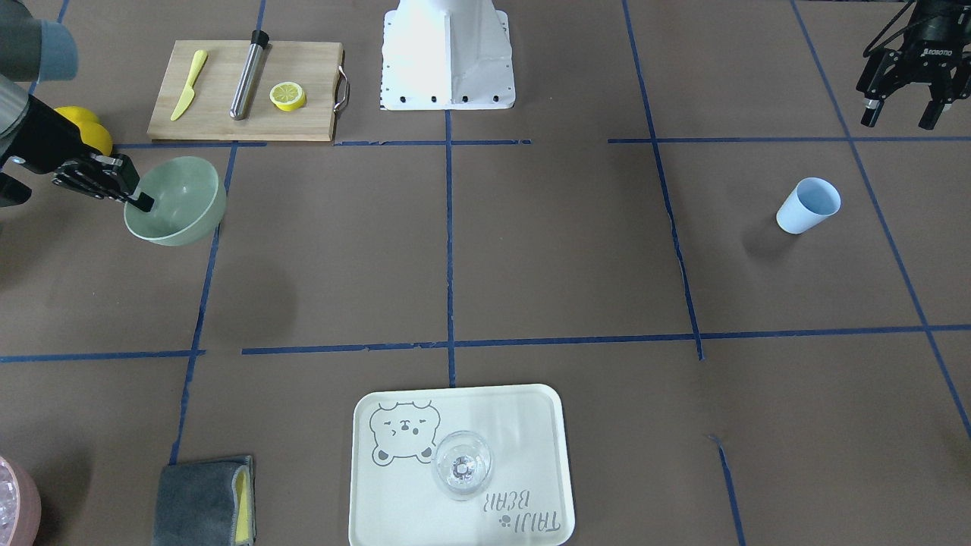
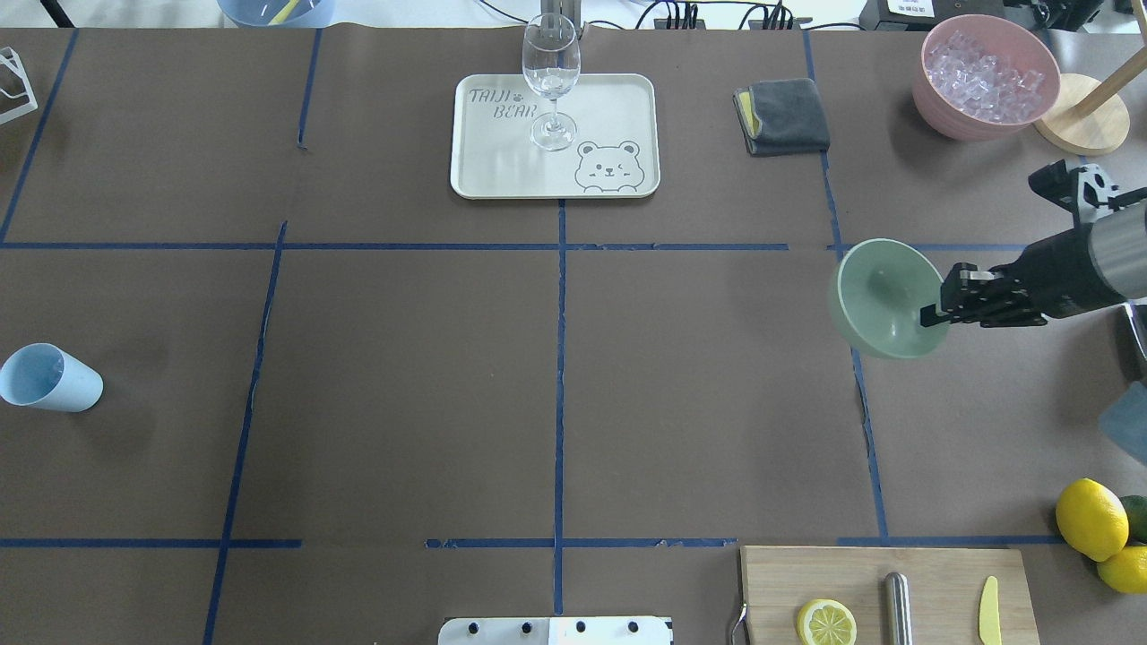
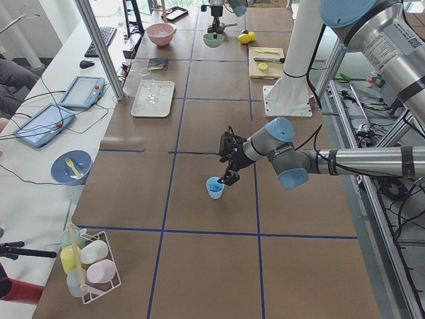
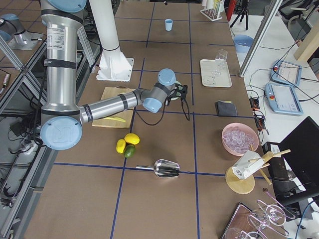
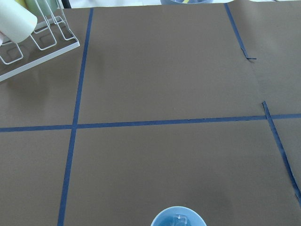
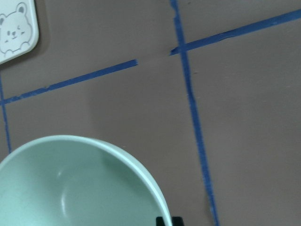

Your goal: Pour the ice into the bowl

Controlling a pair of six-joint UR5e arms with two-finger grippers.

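Around the right end effector (image 2: 936, 315), a pink bowl (image 2: 936, 98) heaped with clear cubes (image 2: 981, 67) is sitting out toward the operators' side. A grey cloth (image 2: 781, 115) and a tray (image 2: 502, 161) carrying a wine glass (image 2: 550, 81) are lying farther off past its fingertips. A cutting board (image 2: 941, 573) and lemons (image 2: 1089, 518) are resting back toward the robot's base. The right gripper is pointing steeply down over the surface, its fingers pinching the rim of the mint-green bowl (image 2: 883, 296), which is hanging tilted above the surface. The left end effector (image 1: 900, 117) is hovering with its fingers spread, and the light blue cup (image 1: 808, 206) is standing near it, lower down. The left wrist view is cutting the cup off at its bottom edge, so what looks like ice (image 5: 178, 218) inside is showing only faintly. In the exterior right view the wrist is hiding most of the bowl.
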